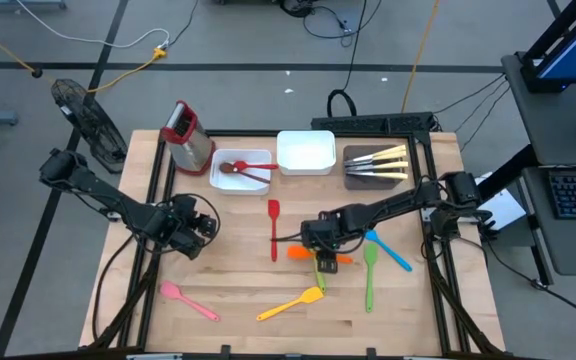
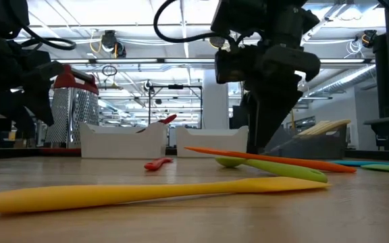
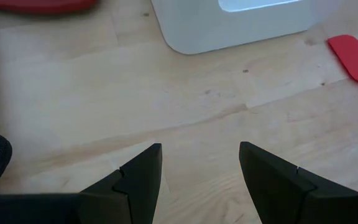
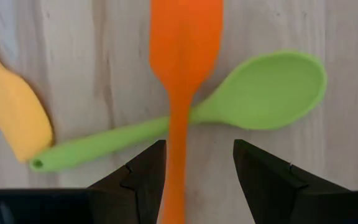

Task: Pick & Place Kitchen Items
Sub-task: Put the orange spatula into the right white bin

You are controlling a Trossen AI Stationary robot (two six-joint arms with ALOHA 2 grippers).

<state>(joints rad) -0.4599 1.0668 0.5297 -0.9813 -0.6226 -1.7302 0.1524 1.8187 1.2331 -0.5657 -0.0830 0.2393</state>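
Orange spatula (image 4: pixel 182 74), one, crosses one green spoon (image 4: pixel 253 93) beneath the open, empty right gripper (image 4: pixel 197 177).

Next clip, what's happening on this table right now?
The right gripper is open, straddling the handle of an orange spatula that lies crossed over a green spoon, beside a yellow spatula; nothing is lifted yet. The left gripper hovers open over bare wood near a white tray. One tray already holds a red utensil and a brown spoon; other utensils remain scattered on the table.
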